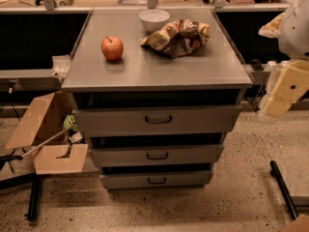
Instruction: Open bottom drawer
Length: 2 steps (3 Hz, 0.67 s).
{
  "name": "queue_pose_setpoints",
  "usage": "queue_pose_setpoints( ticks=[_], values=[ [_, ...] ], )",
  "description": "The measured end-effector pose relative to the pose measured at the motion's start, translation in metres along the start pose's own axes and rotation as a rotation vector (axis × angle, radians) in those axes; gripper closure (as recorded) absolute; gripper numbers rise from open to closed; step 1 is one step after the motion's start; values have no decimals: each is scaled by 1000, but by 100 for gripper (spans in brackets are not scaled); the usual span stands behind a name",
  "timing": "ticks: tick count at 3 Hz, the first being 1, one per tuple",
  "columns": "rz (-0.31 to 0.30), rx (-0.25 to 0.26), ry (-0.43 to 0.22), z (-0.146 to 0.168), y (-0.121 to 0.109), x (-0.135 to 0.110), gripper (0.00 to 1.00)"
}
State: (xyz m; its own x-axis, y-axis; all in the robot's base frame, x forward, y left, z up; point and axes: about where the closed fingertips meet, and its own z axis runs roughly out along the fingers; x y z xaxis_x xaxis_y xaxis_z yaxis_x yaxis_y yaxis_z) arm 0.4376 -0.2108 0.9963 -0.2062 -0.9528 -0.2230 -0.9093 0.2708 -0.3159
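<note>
The bottom drawer (156, 179) is the lowest and slimmest grey front of the three-drawer cabinet, with a small dark pull handle (157, 181) at its centre. A dark gap shows above its front, and its inside is hidden. My gripper (279, 104) hangs at the far right of the view, cream-coloured, beside the cabinet's right side well above the height of the cabinet top. It is well above and to the right of the bottom drawer and touches nothing I can see.
The top drawer (157, 119) and middle drawer (157, 154) sit above. On the cabinet top (154, 66) are a red apple (112, 48), a white bowl (154, 19) and a crumpled snack bag (177, 36). A cardboard box (46, 134) stands at the left and a black bar (284, 187) lies on the floor at the right.
</note>
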Motion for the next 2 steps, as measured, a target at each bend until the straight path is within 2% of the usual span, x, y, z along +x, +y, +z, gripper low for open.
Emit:
queue_pose_setpoints(
  ticks=[1,2],
  values=[
    [0,0,0,0,0,0,0],
    [-17,-19,0,24,13,-2,0]
  ],
)
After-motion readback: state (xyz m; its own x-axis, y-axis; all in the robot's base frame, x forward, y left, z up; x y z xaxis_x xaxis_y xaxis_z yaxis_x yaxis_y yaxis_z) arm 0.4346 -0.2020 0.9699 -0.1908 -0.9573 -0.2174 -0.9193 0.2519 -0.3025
